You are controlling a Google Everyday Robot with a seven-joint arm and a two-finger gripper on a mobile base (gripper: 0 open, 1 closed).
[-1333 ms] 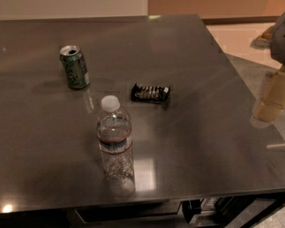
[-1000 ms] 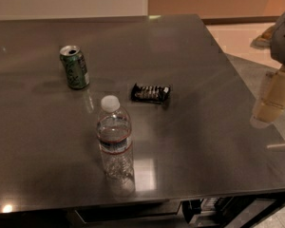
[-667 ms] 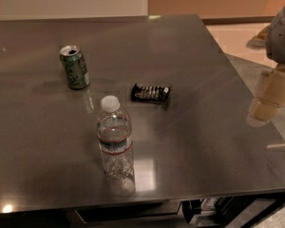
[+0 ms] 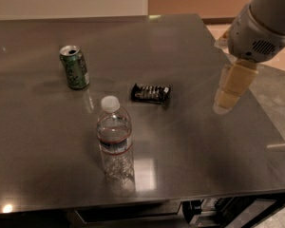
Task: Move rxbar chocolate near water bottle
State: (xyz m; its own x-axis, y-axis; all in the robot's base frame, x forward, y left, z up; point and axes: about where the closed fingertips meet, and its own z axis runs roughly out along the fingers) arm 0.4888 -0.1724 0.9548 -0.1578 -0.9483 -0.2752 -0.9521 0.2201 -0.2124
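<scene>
The rxbar chocolate [image 4: 151, 92], a small flat bar in a shiny black wrapper, lies on the dark table [image 4: 190, 151] near its middle. The water bottle [image 4: 115, 139], clear with a white cap, stands upright in front of and to the left of the bar. My gripper [image 4: 229, 90] hangs over the table's right part, to the right of the bar and apart from it, pointing down with nothing in it.
A green soda can [image 4: 75, 67] stands upright at the back left of the bar. The table's right edge [image 4: 256, 99] runs close behind the gripper, with floor beyond it. The front edge is just before the bottle.
My arm and gripper have moved left, from beyond the table's right edge to above its right part. The bar, bottle and can have not moved.
</scene>
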